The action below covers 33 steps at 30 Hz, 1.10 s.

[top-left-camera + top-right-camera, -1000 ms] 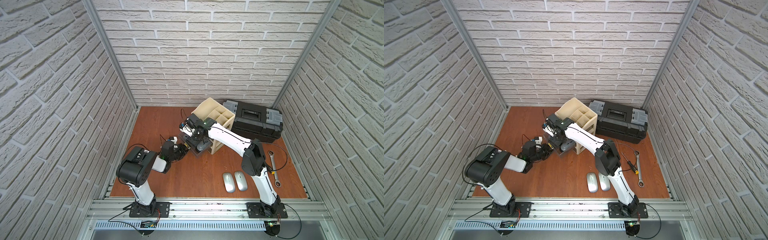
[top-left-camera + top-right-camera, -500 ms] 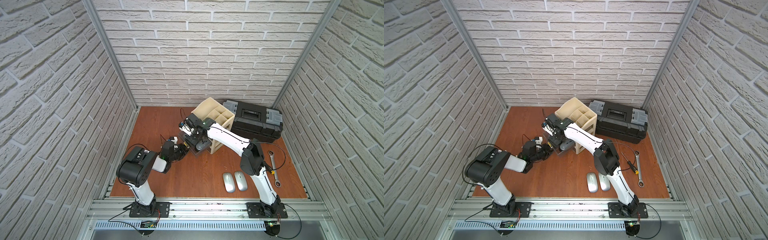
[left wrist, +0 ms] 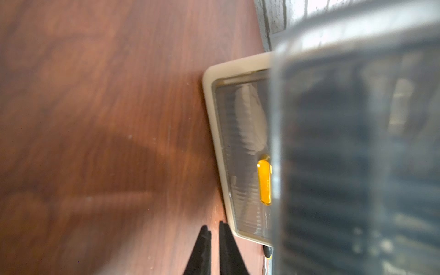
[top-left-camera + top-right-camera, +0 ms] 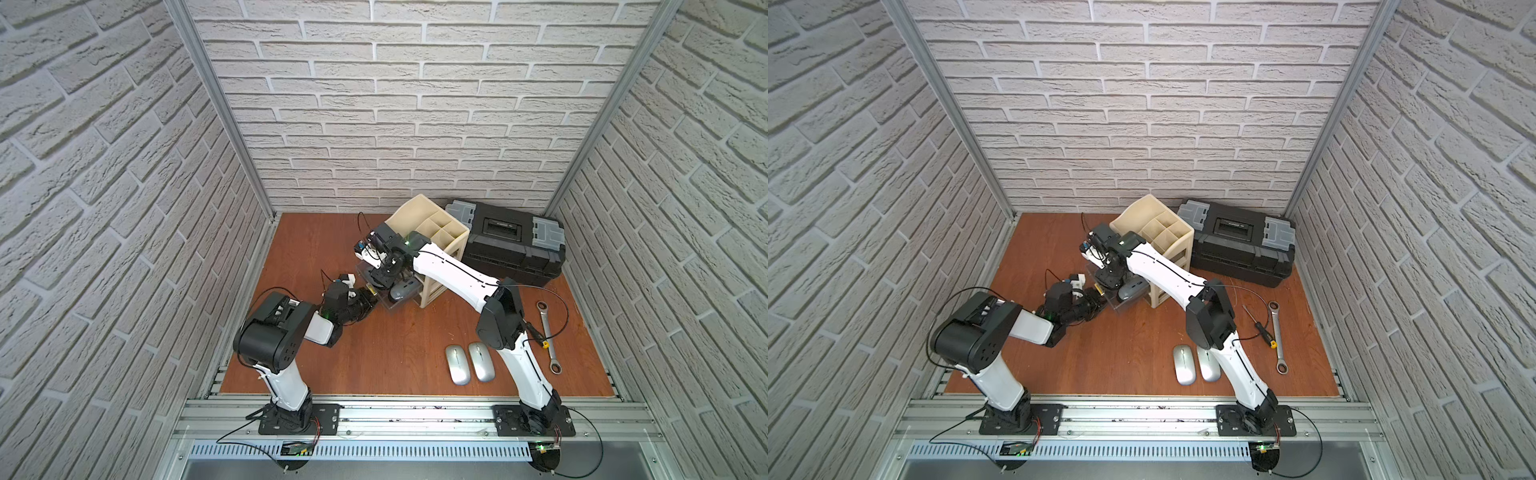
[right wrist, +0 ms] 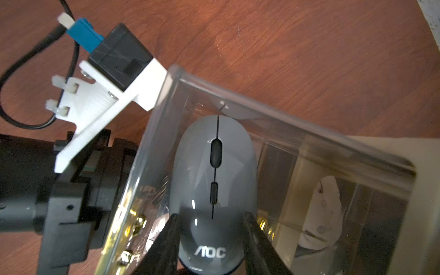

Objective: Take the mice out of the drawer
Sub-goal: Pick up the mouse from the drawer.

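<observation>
Progress looked partial: two slim silver oval mice (image 4: 457,365) lay side by side on the brown wooden tabletop (image 4: 374,353), right of centre in both top views, outside the clear plastic drawer (image 5: 262,104). One glossy dark grey oval mouse (image 5: 213,176) with a white logo and black scroll wheel sat inside that pulled-out drawer, mid-frame in the right wrist view. Over its logo end the right gripper (image 5: 209,216) stood part-spread, black fingers (image 5: 166,238) seemingly pressed against both flanks, the mouse not lifted. At the bottom of the left wrist view, the left gripper (image 3: 213,225) was nearly closed; what it gripped, I could not tell. A white mouse (image 5: 326,209) showed through plastic at lower right, seemingly in another drawer, so more remained.
</observation>
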Available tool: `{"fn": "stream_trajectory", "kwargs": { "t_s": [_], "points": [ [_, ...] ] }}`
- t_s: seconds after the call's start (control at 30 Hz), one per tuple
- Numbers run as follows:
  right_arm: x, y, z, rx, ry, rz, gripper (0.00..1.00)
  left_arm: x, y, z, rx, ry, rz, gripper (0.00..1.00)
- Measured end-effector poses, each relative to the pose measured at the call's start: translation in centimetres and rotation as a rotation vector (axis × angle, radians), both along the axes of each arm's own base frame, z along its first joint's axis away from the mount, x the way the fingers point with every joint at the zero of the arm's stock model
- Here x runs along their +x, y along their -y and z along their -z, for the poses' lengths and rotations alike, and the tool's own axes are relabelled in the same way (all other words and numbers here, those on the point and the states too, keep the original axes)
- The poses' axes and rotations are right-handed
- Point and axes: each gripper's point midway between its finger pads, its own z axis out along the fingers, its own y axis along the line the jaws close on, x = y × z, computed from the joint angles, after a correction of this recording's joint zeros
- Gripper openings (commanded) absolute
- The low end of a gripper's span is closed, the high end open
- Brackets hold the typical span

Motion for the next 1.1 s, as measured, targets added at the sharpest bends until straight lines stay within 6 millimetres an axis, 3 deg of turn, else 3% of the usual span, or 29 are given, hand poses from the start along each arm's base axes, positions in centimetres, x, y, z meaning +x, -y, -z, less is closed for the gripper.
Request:
{"fn": "stream_trajectory", "kwargs": {
  "t_s": [0.2, 0.43, 0.63, 1.1],
  "points": [
    [-0.5, 0.6, 0.6, -0.029, -0.026, 0.008, 0.6, 0.0, 0.0, 0.0, -0.001, 0.001, -0.001, 0.13],
    [-0.7, 1.0, 0.9, -0.037, -0.046, 0.032, 0.64, -0.2, -0.1, 0.0, -0.006, 0.001, -0.004, 0.15],
    [-1.0, 1.1, 1.6, -0.059, -0.055, 0.037, 0.66, -0.6, -1.2, 0.9, -0.005, -0.025, -0.029, 0.3],
    [-1.2, 1.2, 2.5, -0.062, -0.074, 0.065, 0.67, -0.2, -1.6, 0.5, -0.013, -0.013, -0.042, 0.3]
  ]
}}
